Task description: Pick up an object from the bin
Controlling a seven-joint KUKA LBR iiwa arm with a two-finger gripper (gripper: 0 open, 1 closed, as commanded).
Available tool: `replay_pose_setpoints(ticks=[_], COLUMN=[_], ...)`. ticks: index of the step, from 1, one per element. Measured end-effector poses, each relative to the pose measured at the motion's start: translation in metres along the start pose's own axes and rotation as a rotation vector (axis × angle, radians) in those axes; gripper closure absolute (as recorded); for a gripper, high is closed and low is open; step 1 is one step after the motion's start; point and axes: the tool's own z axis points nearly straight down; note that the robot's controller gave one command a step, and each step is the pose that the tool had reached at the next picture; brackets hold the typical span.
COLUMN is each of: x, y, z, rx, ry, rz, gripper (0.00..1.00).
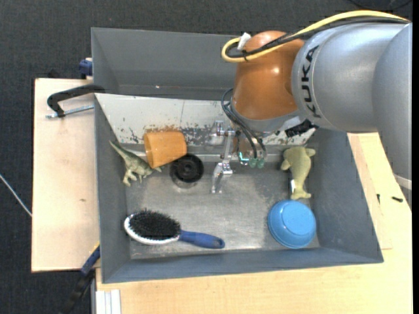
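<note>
My gripper (pixel 222 170) hangs low over the middle of the bin, under the orange wrist cover. Just to its left lies a black round disc-like piece (pixel 186 169), a small gap apart from it. An orange cup (pixel 165 147) lies on its side behind the disc, against the back wall. To the gripper's right rests a pale yellow toy animal (pixel 298 167), well apart from it. I see nothing held in the gripper.
A green toy dinosaur (pixel 133 164) stands at the left wall. A hairbrush (pixel 163 229) with a white head, black bristles and blue handle lies along the front. A blue bowl (pixel 292 224) sits in the front right corner. The arm covers the back right.
</note>
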Motion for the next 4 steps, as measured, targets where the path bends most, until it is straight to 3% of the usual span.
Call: replay_pose_setpoints(ticks=[1,2,3,4], x=[-0.001,-0.005,-0.007,0.002], y=[0.012,-0.003,-0.004,0.015], z=[0.052,0.067,0.066,-0.088], rx=[0.000,-0.008,-0.008,-0.004], ry=[-0.025,-0.030,-0.039,-0.023], rz=[-0.227,0.153,0.154,0.119], gripper=[0.00,0.00,1.00,1.00])
